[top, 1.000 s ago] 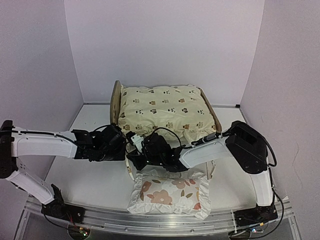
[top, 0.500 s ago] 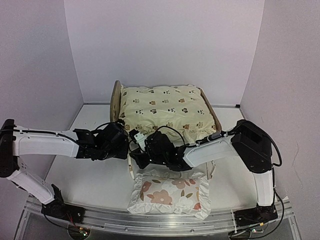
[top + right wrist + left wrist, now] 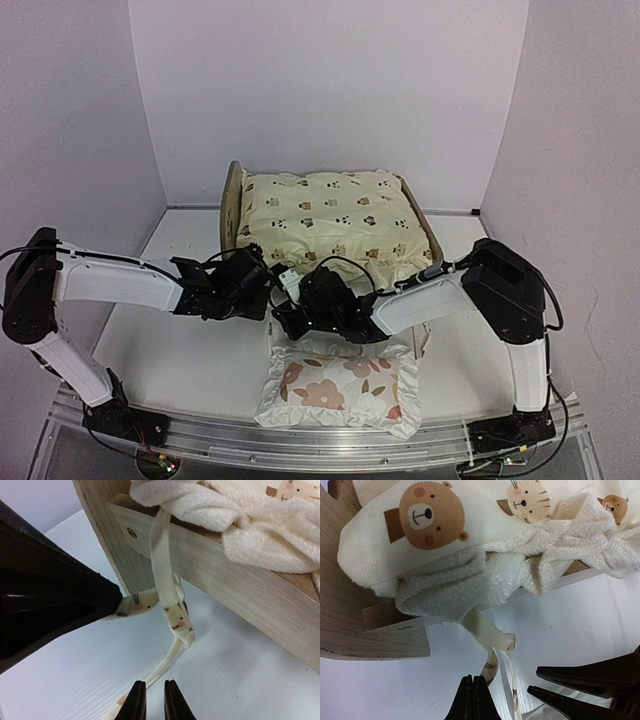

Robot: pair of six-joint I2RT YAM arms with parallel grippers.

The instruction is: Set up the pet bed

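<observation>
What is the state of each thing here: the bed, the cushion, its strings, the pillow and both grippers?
pet bed: standing on the table, cushion inside.
cushion: lying in the bed, near corner bunched.
tie strings: looped together below the rail.
pillow: flat on the table, outside the bed.
left gripper: shut, pinching a string end.
right gripper: jaws slightly apart, nothing visibly held.

Around the bed's (image 3: 232,200) near left corner we find little room — the left gripper (image 3: 272,283) and right gripper (image 3: 285,318) crowd it, with tie strings (image 3: 164,575) looped together between them. The pillow (image 3: 340,385) blocks the near edge; bare table (image 3: 190,362) lies open to its left.
</observation>
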